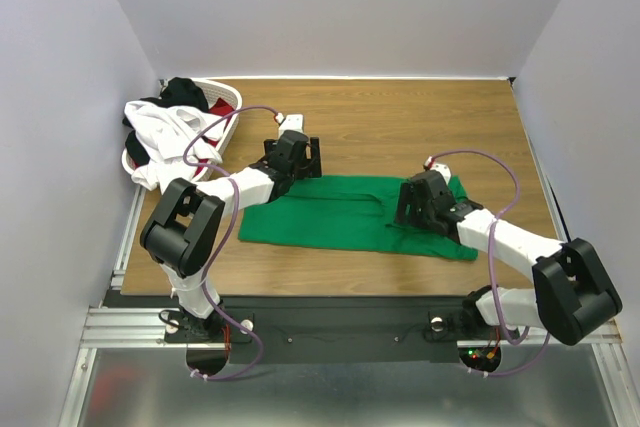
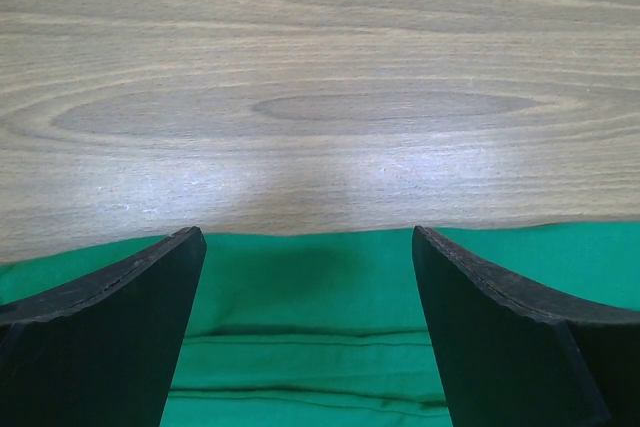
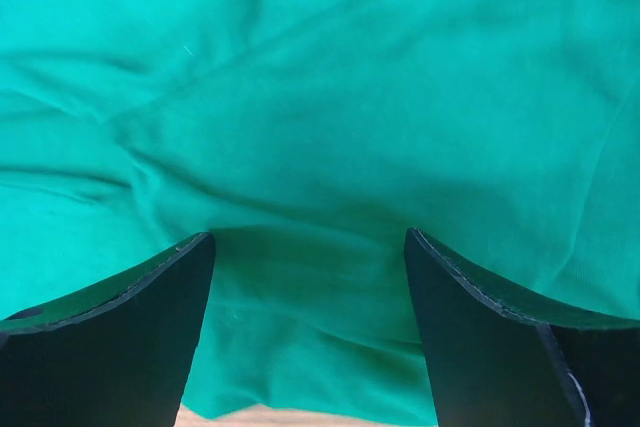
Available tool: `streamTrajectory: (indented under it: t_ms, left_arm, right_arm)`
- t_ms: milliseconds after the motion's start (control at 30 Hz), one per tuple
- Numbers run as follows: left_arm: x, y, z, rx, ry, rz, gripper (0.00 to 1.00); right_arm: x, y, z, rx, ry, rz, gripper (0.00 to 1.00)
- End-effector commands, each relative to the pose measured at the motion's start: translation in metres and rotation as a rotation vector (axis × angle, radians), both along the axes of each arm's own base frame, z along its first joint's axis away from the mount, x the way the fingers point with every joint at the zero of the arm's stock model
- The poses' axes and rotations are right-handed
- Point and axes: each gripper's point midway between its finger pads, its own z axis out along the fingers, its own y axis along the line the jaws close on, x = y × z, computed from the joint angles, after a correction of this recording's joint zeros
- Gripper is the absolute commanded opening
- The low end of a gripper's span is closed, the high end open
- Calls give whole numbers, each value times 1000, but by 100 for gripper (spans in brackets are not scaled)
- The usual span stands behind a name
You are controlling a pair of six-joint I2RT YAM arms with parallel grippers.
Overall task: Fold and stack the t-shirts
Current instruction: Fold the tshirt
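Note:
The bright green t-shirt point(image 1: 340, 215) lies partly folded as a long flat band across the middle of the wooden table. My left gripper point(image 1: 297, 159) hovers open over its far left edge; the left wrist view shows green cloth point(image 2: 310, 337) with fold lines between the open fingers point(image 2: 120, 327) and bare wood beyond. My right gripper point(image 1: 418, 202) is open over the shirt's right part; green cloth point(image 3: 320, 127) fills the right wrist view between its fingers point(image 3: 500, 347). Neither holds anything. White point(image 1: 165, 137), black point(image 1: 185, 93) and red point(image 1: 222, 107) shirts lie heaped in the basket.
The white lattice laundry basket point(image 1: 228, 132) stands at the far left of the table point(image 1: 400, 117), with the white shirt spilling over its near rim. White walls close in the table on three sides. A metal rail runs along the near edge.

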Motion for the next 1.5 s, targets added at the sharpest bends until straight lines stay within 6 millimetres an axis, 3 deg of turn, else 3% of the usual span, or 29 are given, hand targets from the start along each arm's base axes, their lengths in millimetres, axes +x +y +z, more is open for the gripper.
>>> streamTrajectory:
  t_ms: [0, 233, 467, 600, 767, 900, 967, 1033, 1067, 1133, 1200, 1233, 1467]
  left_arm:
    - [8, -6, 27, -32, -71, -7, 97]
    - [8, -5, 29, -31, -77, -4, 97]
    - [8, -4, 26, -26, -73, -1, 97]
    - [8, -1, 26, -11, -74, 8, 98]
    - [10, 4, 32, -12, -83, 22, 99]
    - [11, 12, 31, -21, -75, 30, 99]
    - [13, 19, 29, -28, -69, 41, 99]
    - [12, 24, 23, -31, -55, 43, 99]
    - [14, 27, 21, -35, -53, 50, 99]
    - [13, 28, 15, -37, -43, 47, 98]
    - [14, 29, 8, -32, -32, 48, 98]
    - [14, 28, 6, -31, -29, 47, 99]
    - [10, 30, -4, -25, -7, 47, 98]
  right_arm:
    - [-3, 4, 1, 40, 3, -8, 82]
    - [-23, 16, 8, 150, 26, 31, 81]
    - [-51, 21, -4, 214, 101, 67, 82]
    - [-56, 26, -1, 239, 108, 90, 82]
    - [-25, 29, 43, 225, -21, 103, 81]
    - [5, 33, 65, 177, -78, 102, 81]
    - [18, 36, 61, 140, -74, 118, 82]
    - [37, 45, 72, 137, -120, 145, 81]
    - [43, 48, 63, 124, -103, 151, 81]
    - [61, 56, 74, 129, -146, 159, 81]
    - [73, 61, 65, 111, -135, 167, 80]
    - [84, 67, 71, 118, -156, 173, 80]
    - [111, 97, 59, 167, -145, 234, 80]
